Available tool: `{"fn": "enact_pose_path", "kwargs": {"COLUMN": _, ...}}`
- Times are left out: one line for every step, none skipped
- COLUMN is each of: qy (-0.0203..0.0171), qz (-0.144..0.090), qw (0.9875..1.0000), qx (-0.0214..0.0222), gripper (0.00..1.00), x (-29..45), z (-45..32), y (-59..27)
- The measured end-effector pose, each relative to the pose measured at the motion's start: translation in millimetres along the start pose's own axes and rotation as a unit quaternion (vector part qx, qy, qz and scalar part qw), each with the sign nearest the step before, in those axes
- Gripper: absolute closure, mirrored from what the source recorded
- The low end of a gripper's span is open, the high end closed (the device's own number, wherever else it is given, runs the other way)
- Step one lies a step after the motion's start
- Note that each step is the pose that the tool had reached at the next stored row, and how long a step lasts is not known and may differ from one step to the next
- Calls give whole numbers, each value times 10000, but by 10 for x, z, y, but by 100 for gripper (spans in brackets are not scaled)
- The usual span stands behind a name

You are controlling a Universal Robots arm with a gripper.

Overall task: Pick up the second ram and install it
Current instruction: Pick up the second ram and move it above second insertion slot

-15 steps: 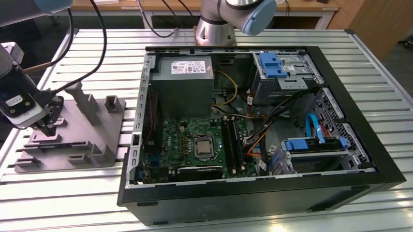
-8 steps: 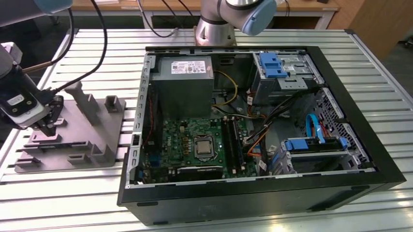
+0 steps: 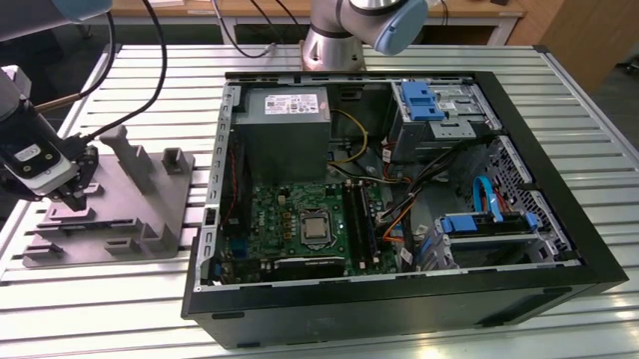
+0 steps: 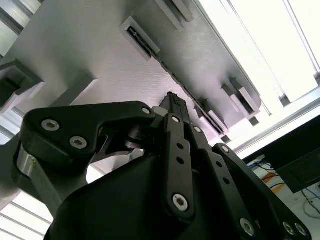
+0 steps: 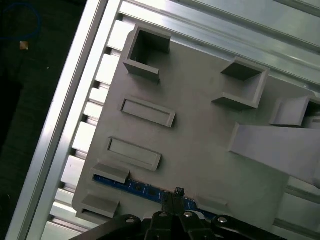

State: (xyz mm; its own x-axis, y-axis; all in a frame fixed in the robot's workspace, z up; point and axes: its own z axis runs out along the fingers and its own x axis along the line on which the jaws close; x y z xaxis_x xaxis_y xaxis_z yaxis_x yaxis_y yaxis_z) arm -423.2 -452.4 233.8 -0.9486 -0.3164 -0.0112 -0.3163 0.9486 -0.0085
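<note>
Claw [image 3: 75, 198] sits over the grey fixture tray [image 3: 150, 202] at the exterior view's left, well apart from the open PC case [image 3: 399, 307] on the counter [image 3: 100, 307]. In the first wrist view the second ram [image 5: 137, 187] stands on edge in a slot along the tray [image 5: 200, 130] rim, blue board showing. Claw [image 5: 176, 195] narrow, tips pinched on the ram's upper edge mid-length. Second wrist view: claw [image 4: 172, 100] tips meet right at the ram [image 4: 162, 62] line

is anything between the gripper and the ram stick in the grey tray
Nothing visible does. The black gripper is right at the slim blue-green ram stick, which is seated in the grey moulded fixture tray.
</note>
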Motion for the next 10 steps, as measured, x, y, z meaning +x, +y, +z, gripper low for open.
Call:
{"fn": "enact_pose_path", "kwargs": {"qy": -1, "qz": -33, "qw": 10000, "qx": 0, "gripper": 90, "x": 0, "z": 0, "y": 0}}
{"fn": "enact_pose_path", "kwargs": {"qy": -1, "qz": -72, "qw": 10000, "qx": -1, "gripper": 90, "x": 0, "z": 0, "y": 0}}
{"fn": "enact_pose_path", "kwargs": {"qy": -1, "qz": -104, "qw": 9999, "qx": -1, "gripper": 90, "x": 0, "z": 0, "y": 0}}
{"fn": "enact_pose_path", "kwargs": {"qy": -1, "qz": -136, "qw": 9999, "qx": -2, "gripper": 90, "x": 0, "z": 0, "y": 0}}
{"fn": "enact_pose_path", "kwargs": {"qy": -1, "qz": -167, "qw": 9999, "qx": -2, "gripper": 90, "x": 0, "z": 0, "y": 0}}
{"fn": "enact_pose_path", "kwargs": {"qy": -2, "qz": -196, "qw": 9998, "qx": -2, "gripper": 90, "x": 0, "z": 0, "y": 0}}
{"fn": "enact_pose_path", "kwargs": {"qy": -2, "qz": -224, "qw": 9997, "qx": -3, "gripper": 90, "x": 0, "z": 0, "y": 0}}
{"fn": "enact_pose_path", "kwargs": {"qy": -2, "qz": -249, "qw": 9997, "qx": -3, "gripper": 90, "x": 0, "z": 0, "y": 0}}
{"fn": "enact_pose_path", "kwargs": {"qy": -2, "qz": -270, "qw": 9996, "qx": -3, "gripper": 90, "x": 0, "z": 0, "y": 0}}
{"fn": "enact_pose_path", "kwargs": {"qy": -2, "qz": -289, "qw": 9996, "qx": -3, "gripper": 90, "x": 0, "z": 0, "y": 0}}
